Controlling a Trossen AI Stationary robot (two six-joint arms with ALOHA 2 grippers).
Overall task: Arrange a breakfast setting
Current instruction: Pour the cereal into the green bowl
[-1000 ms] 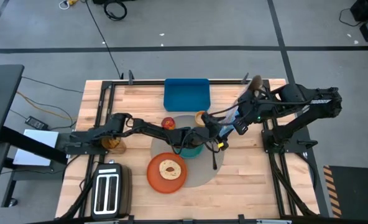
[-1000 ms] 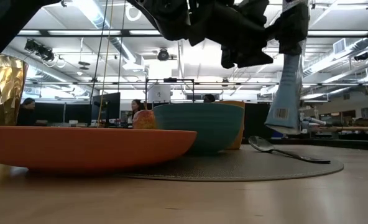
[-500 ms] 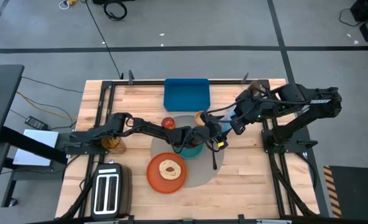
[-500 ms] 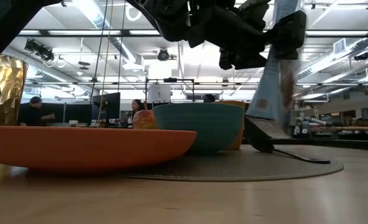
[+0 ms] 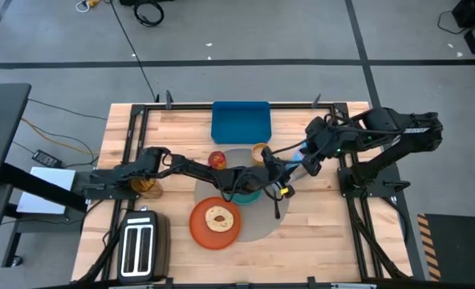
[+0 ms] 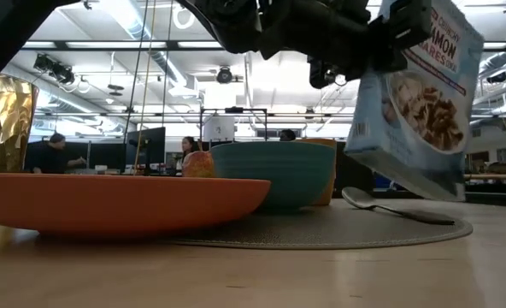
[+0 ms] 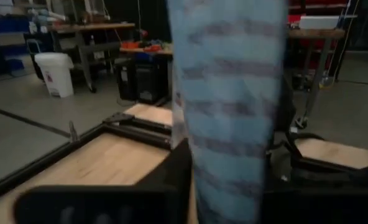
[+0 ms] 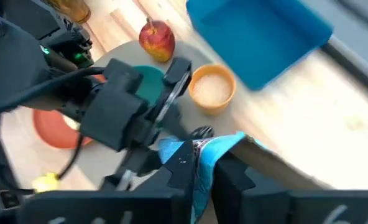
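The blue cereal bag (image 6: 415,94) hangs tilted in the air over the metal spoon (image 6: 390,207), between my left gripper (image 5: 282,172) and my right gripper (image 5: 305,160), both shut on it. The teal bowl (image 6: 274,171) stands on the round grey mat (image 5: 257,229), mostly hidden under my left arm in the high view. The round bread (image 5: 218,217) lies on the orange plate (image 5: 199,229), which rests on the mat's near left part. The orange-yellow cup (image 8: 212,87) and the red apple (image 8: 157,37) stand at the mat's far side. My left gripper has the bag's upper part (image 7: 227,155) between its two fingers, one on each flat face. It comes from the table's left, about level. The bag is lifted clear of the mat. My right gripper pinches the bag's crumpled top edge (image 8: 202,155) between its two fingers, coming from the table's right side. The bag hangs below and is tilted, its printed face toward the near edge.
A blue rectangular tray (image 5: 241,120) lies at the far edge. A silver-and-black toaster (image 5: 141,249) stands at the near left corner, and a golden cup (image 5: 147,185) stands by the left edge. Bare wood shows at the near right.
The bag hung edge-on below my right gripper with its bottom near the mat. It has swung up and turned its printed face toward the near edge, tilted and clear of the mat. My right gripper has turned at the wrist, and the bag now sits between my left gripper's fingers.
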